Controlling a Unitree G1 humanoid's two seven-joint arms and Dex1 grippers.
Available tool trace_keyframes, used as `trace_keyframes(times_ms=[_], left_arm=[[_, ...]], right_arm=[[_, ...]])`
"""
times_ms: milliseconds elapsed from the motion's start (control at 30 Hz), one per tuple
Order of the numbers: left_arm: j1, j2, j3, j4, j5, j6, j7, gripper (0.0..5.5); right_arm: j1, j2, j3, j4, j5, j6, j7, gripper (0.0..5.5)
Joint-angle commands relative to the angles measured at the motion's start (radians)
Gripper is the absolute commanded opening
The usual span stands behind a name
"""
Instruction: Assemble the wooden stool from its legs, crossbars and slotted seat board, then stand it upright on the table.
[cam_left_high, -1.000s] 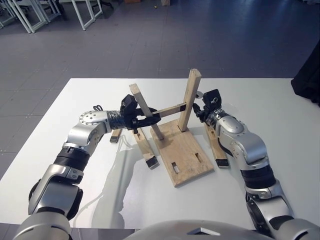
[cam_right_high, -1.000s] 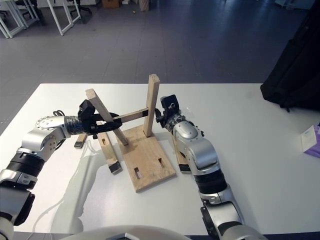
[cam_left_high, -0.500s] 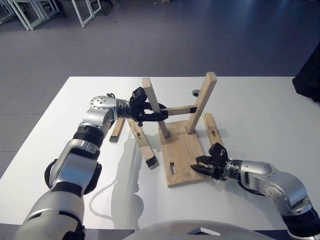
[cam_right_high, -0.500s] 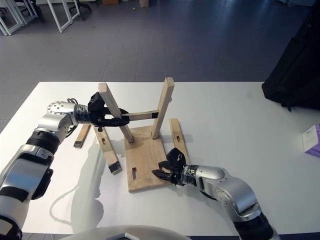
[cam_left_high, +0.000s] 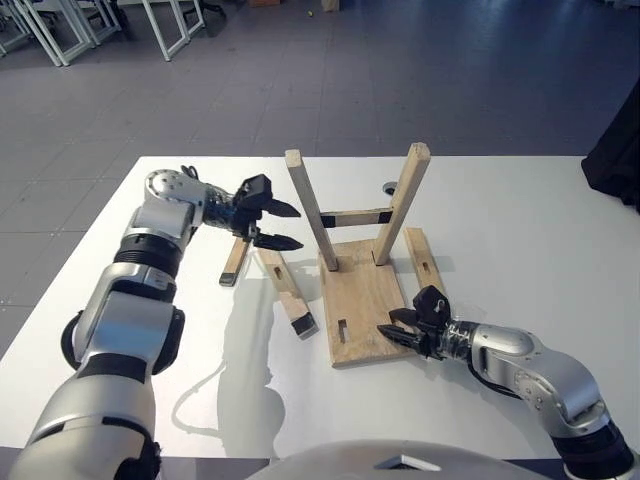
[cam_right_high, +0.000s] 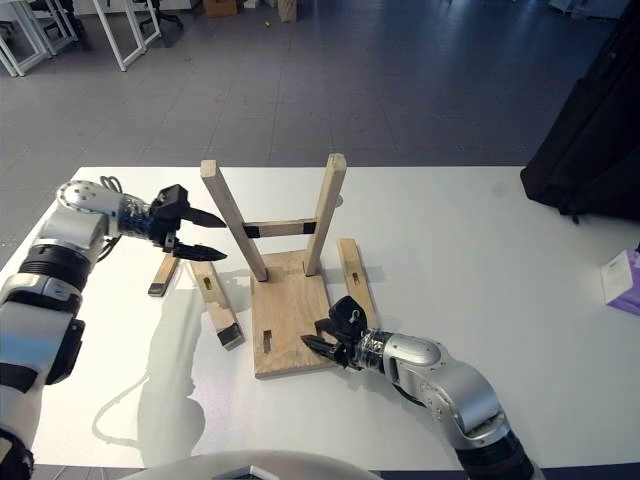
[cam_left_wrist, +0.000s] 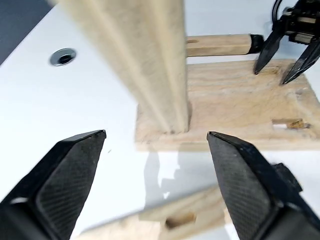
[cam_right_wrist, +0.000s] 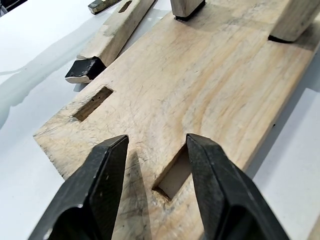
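Standing legs (cam_left_high: 312, 210): two rose from the far slots of the seat board (cam_left_high: 362, 290), one at its left side and one at its right, both leaning a little.
Seat board: lay flat on the desk (cam_left_high: 520, 230), underside up.
Crossbar (cam_left_high: 357, 217): ran level between the two standing legs, well above the seat board.
Empty slots (cam_right_wrist: 92, 103): two sat open near the seat board's near edge.
Loose legs (cam_left_high: 283, 292): one lay just beside the seat board's left edge and another (cam_left_high: 422, 262) just beside its right edge, each with its long axis roughly along the board's length.
Short bar (cam_left_high: 234, 261): lay farther left of the seat board, beyond the left loose leg.
Left gripper (cam_left_high: 296, 228): spread wide and empty, held left of the seat board, fingertips pointing at the left standing leg but apart from it.
Right gripper (cam_left_high: 390, 326): only partly open and empty, at the seat board's near right corner, fingers straddling the slot there; contact with the wood unclear.
Coming move: probably fetching the short bar with the left gripper.
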Motion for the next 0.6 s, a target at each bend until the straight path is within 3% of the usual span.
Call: trace_keyframes(times_ms=[33,100,167,300,400,600], left_arm=[[0.077,0.108,0.079,-0.061,0.057,0.038,0.179,3.75],[0.163,0.128,0.153,-0.190,0.050,0.194,0.348,3.75],[0.359,0.086,0.292,-0.480,-0.012,0.389,0.559,3.75],[0.719,-0.158,0.462,-0.985,-0.025,0.601,0.978,3.75],[0.855,-0.228,0.462,-1.077,0.018,0.642,1.091,3.75],[0.953,-0.254,0.475,-1.112,0.049,0.658,1.186,3.75]], right_arm=[[0.043,0.016,0.005,0.016,-0.030,0.051,-0.055,2.13],[0.058,0.029,-0.011,-0.003,-0.035,0.048,-0.083,2.13],[0.060,0.053,-0.047,-0.033,-0.027,0.057,-0.120,2.13],[0.003,0.157,-0.162,-0.135,0.085,0.153,-0.192,2.13],[-0.073,0.191,-0.210,-0.175,0.131,0.223,-0.220,2.13],[-0.112,0.199,-0.240,-0.192,0.164,0.303,-0.247,2.13]])
